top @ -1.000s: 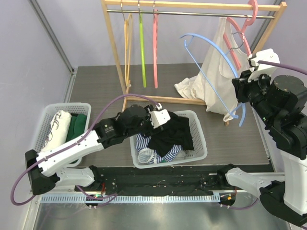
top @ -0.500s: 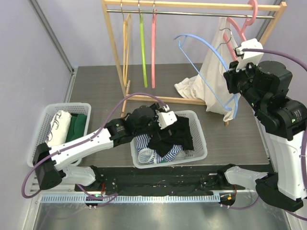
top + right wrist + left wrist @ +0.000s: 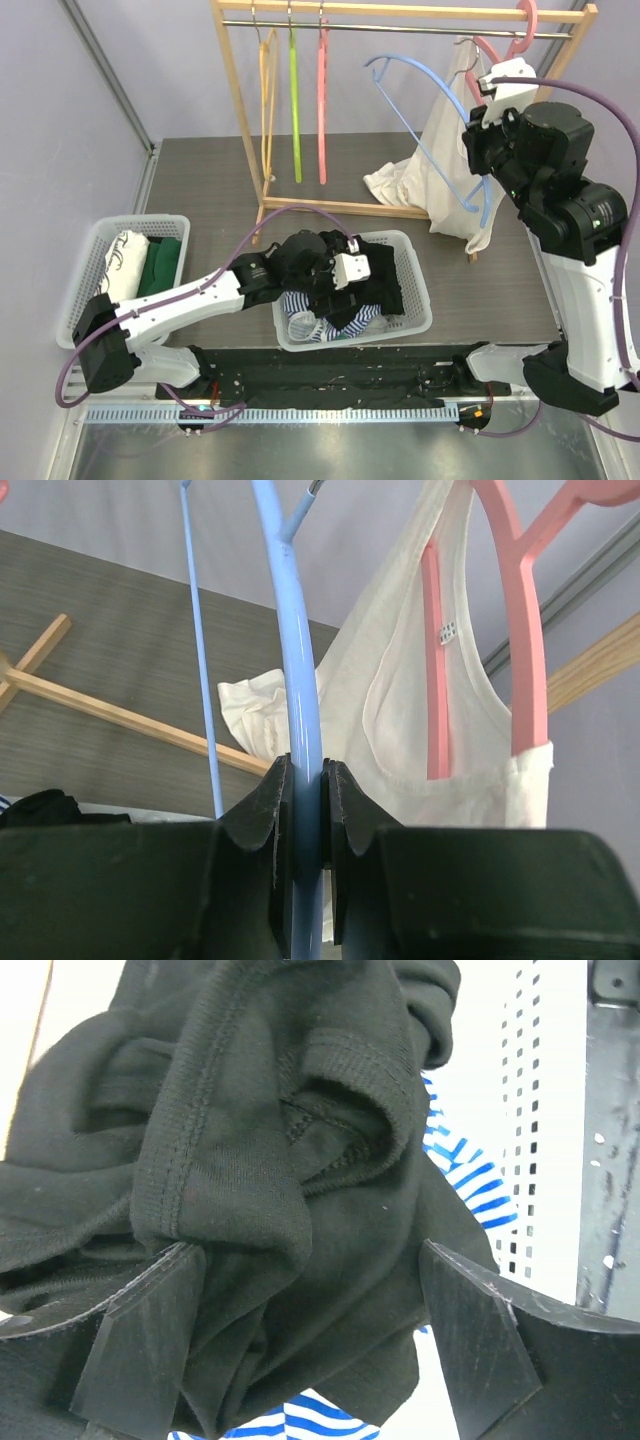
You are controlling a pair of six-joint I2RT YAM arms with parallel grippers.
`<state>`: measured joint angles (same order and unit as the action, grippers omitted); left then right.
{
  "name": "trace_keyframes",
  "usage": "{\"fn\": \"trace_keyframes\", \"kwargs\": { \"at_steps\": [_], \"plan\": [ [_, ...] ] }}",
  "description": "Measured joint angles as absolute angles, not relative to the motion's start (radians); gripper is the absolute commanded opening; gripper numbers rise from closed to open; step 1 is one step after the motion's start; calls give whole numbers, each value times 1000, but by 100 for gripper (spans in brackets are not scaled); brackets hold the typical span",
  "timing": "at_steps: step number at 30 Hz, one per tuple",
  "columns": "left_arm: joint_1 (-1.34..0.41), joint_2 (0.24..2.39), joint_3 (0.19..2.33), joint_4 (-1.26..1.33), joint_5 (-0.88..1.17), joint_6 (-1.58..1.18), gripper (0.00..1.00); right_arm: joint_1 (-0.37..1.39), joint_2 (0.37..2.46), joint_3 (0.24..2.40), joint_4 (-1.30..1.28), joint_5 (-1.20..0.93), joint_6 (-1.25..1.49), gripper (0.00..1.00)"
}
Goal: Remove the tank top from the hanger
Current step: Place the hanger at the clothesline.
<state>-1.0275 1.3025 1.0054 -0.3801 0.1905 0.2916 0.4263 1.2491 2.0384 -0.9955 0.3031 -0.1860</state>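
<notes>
5 hangers (image 3: 293, 100), 2 baskets (image 3: 424, 300)

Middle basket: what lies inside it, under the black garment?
The black garment lies on top in the basket. Under it, a blue-and-white striped cloth and a white piece show at the near side. Anything deeper is covered by them.

— Overhead view: bright, even, diffuse light. Only a faint shadow beneath the white basket (image 3: 421, 318); dull sheen on the metal strip (image 3: 330, 455).

— Left wrist view: black fabric (image 3: 250, 1160) crisp, stitching legible. Left gripper's fingers (image 3: 140, 1350) soft, the basket wall blown out white.

— Right wrist view: blue hanger (image 3: 298, 680) well lit, backdrop slightly soft. Right gripper's fingers (image 3: 250, 820) dark, blurred.
</notes>
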Motion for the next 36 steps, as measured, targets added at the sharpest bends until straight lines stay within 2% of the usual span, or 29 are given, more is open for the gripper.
{"fn": "trace_keyframes", "kwargs": {
  "at_steps": [3,8,11,12,13,21,29,36],
  "plan": [
    [-1027,1301,1006,-403,202,296,83,445,1292,2059,-994,338,-205,1],
    [-1027,1277,971,-402,179,327,86,632,1369,2068,-973,535,-279,1],
    [-1027,1257,938,-411,121,344,92,751,1431,2075,-951,644,-336,1],
    [-1027,1255,937,-421,101,349,99,774,1452,2079,-944,664,-348,1],
    [-1027,1253,939,-429,86,353,100,787,1469,2081,-936,681,-361,1],
    [-1027,1130,954,-512,4,374,100,799,1499,2126,-916,778,-422,1],
    [-1027,1063,1082,-602,5,365,100,804,1497,2162,-872,789,-449,1],
    [-1027,1007,1103,-676,31,378,100,806,1525,2224,-842,786,-490,1]
  ]
}}
